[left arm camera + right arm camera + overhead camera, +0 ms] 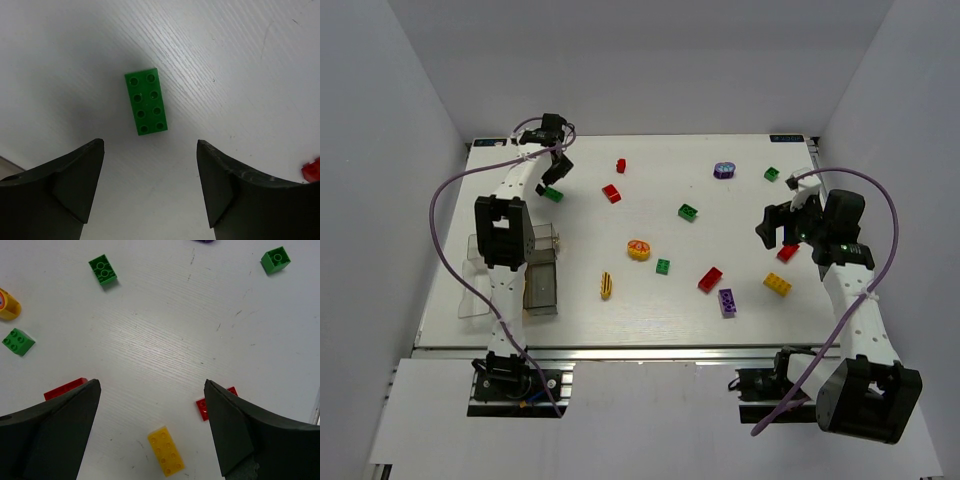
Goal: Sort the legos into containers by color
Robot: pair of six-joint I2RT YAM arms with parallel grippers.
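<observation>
Containers [542, 292]: at 8 o'clock on the table [660, 312], beside the left arm.
Left gripper [150, 146]: jaws spread, empty; the nearer arm.
Right gripper [151, 386]: jaws spread, empty, well apart from the brick.
Green brick [146, 102]: flat on the table at 12 o'clock, just past the left fingertips. Its long axis runs roughly 12-to-6, tipped slightly toward 11-to-5, so the jaws would likely close across its short side.

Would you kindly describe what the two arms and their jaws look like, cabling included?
The left arm and the right arm each have white links joined by black joint housings. A purple cable loops loosely alongside the left arm, and a second purple cable alongside the right. Both pairs of jaws are matte black, broad and wedge-shaped.
</observation>
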